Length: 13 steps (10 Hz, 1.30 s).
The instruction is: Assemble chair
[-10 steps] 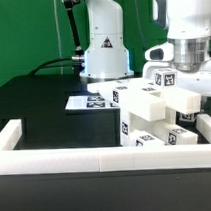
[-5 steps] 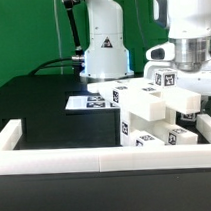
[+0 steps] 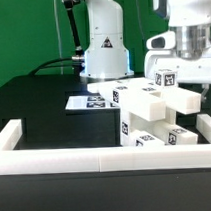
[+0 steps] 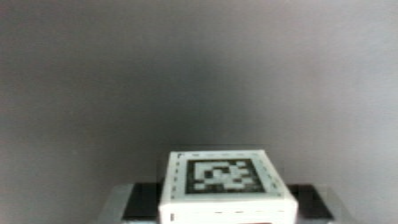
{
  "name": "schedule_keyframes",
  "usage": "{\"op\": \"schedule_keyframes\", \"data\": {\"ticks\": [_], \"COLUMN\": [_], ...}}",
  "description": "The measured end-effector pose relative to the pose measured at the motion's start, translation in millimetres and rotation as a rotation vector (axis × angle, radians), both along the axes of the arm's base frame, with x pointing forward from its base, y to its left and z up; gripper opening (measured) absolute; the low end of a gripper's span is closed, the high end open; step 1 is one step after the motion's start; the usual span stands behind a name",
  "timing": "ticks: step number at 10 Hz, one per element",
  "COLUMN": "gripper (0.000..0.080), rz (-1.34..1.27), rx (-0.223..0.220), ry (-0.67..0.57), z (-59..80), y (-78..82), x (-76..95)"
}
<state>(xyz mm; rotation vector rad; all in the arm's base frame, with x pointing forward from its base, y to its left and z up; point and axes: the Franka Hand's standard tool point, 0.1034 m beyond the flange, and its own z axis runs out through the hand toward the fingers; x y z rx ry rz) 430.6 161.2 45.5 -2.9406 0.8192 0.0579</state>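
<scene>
Two arms are in view, one partly built chair (image 3: 154,119), one marker board (image 3: 90,100) and one white border rail (image 3: 56,159).

The chair stands at the exterior view's right, just behind the rail's front run. It reads as one stacked cluster of white blocks; the separate pieces cannot be counted with confidence. At least six black-and-white square tags show on its faces. The tags are patterns only, no readable lettering. The robot base (image 3: 103,44) behind bears a black triangular warning label; its symbol is too small to make out.

One arm hangs vertically behind the chair's right end, wrist pointing down. The gripper (image 3: 189,81) sits just behind the upper blocks; one grey finger is distinct here.

In the wrist view a single tagged white block (image 4: 224,185) fills the lower centre, with dark shapes at both flanks. The gripper grips it.
</scene>
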Motion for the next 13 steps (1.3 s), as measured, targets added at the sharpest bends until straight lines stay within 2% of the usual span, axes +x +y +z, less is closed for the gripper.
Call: {"op": "schedule_keyframes", "data": {"ticks": [1, 2, 4, 6, 8, 11, 13], "gripper": [0.0285, 0.0287, 0.0287, 0.0287, 0.0287, 0.0287, 0.0287], "rz": [-0.010, -0.042, -0.031, -0.005, 0.076, 0.088, 0.095], "rx": [0.014, 0.021, 0.018, 0.019, 0.041, 0.073, 0.067], "ry": [0.002, -0.008, -0.007, -0.005, -0.009, -0.004, -0.006], "z": [15.6, 23.6, 20.1, 23.1, 53.2, 83.5, 78.6], "y": [3.2, 7.0, 5.8, 2.8, -23.9, -54.5, -51.7], "x": [2.4, 6.5, 5.1, 6.0, 18.8, 41.2, 38.2]}}
